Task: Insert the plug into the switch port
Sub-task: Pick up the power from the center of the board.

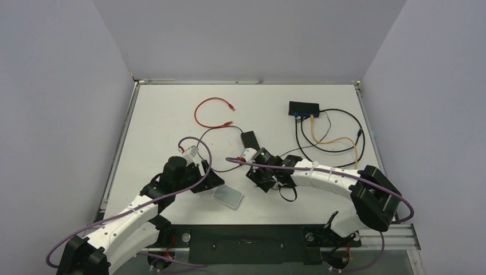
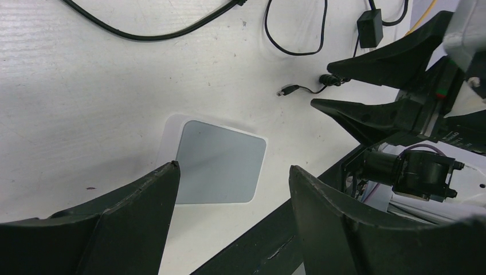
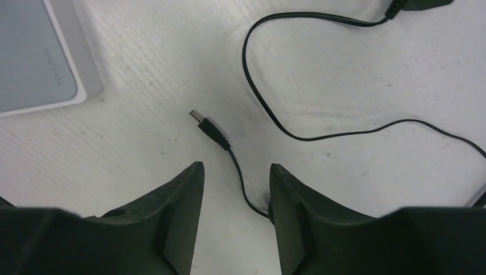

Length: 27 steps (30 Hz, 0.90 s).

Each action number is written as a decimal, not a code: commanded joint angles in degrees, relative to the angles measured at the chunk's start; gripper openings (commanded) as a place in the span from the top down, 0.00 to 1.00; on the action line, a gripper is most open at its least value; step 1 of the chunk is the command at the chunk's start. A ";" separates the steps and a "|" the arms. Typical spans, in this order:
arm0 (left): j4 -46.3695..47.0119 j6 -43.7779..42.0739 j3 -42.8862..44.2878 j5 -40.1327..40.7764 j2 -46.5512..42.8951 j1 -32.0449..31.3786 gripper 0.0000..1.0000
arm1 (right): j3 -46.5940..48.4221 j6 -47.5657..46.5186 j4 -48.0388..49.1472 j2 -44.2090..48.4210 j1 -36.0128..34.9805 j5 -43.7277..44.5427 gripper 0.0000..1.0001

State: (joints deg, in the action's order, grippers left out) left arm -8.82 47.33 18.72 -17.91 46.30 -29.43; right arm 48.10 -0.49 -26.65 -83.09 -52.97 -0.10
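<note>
The plug (image 3: 209, 127) is a small black barrel tip on a thin black cable, lying flat on the white table. My right gripper (image 3: 236, 167) hovers just behind it, open, with the cable running between its fingers and nothing clamped. The left wrist view shows the same plug (image 2: 288, 90) just ahead of the right gripper (image 2: 321, 85). The switch (image 1: 304, 108) is a flat black box at the back right; its blue-trimmed port face (image 1: 304, 114) is too small to show a single switch port. My left gripper (image 2: 232, 169) is open and empty above the table's near edge.
A light grey rounded-square pad (image 2: 220, 162) lies between the two grippers. The black adapter brick (image 1: 250, 139) sits behind the right gripper. A red cable (image 1: 213, 112) loops at the back centre. Black and yellow cables (image 1: 338, 140) trail from the switch.
</note>
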 commanded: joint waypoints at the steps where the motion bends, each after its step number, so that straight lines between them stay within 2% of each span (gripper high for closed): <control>1: 1.70 -1.11 0.97 -1.56 0.14 0.66 0.32 | 3.67 -3.58 -1.33 -2.91 -0.03 -4.88 0.58; 27: 2.84 -2.31 0.35 -4.19 1.07 2.64 0.32 | 8.82 -0.69 -4.77 -12.70 2.96 -7.47 0.63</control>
State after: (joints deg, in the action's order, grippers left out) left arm -8.73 46.22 18.70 -20.71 47.18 -27.51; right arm 54.72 -2.20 -31.20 -94.24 -50.63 -6.52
